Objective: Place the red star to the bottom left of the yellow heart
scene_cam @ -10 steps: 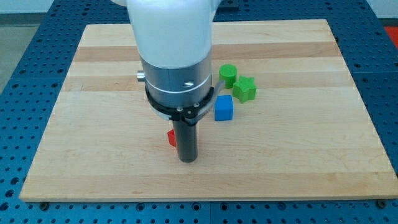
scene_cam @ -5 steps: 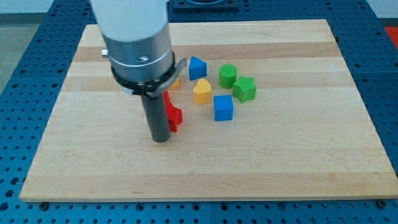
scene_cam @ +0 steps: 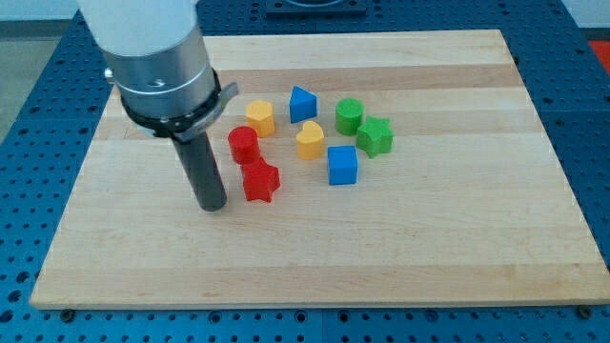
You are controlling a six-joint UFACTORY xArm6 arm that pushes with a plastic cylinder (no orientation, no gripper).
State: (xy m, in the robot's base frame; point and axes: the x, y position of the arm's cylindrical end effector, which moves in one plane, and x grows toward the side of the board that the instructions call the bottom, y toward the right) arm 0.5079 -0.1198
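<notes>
The red star (scene_cam: pixel 260 181) lies on the wooden board (scene_cam: pixel 429 248), below and left of the yellow heart (scene_cam: pixel 308 140). My tip (scene_cam: pixel 211 205) stands on the board just left of the red star, a small gap apart from it. A red cylinder (scene_cam: pixel 243 145) sits right above the star, touching or nearly touching it.
A yellow block (scene_cam: pixel 259 118) sits up-left of the heart, a blue triangular block (scene_cam: pixel 302 103) above it. A blue cube (scene_cam: pixel 342 165) is at its lower right. A green cylinder (scene_cam: pixel 349 115) and a green star (scene_cam: pixel 376 136) lie to its right.
The arm has moved to the view's left, uncovering the blocks. The tip went from beside the red star's right to its left. The red star has moved up and to the left in the view.
</notes>
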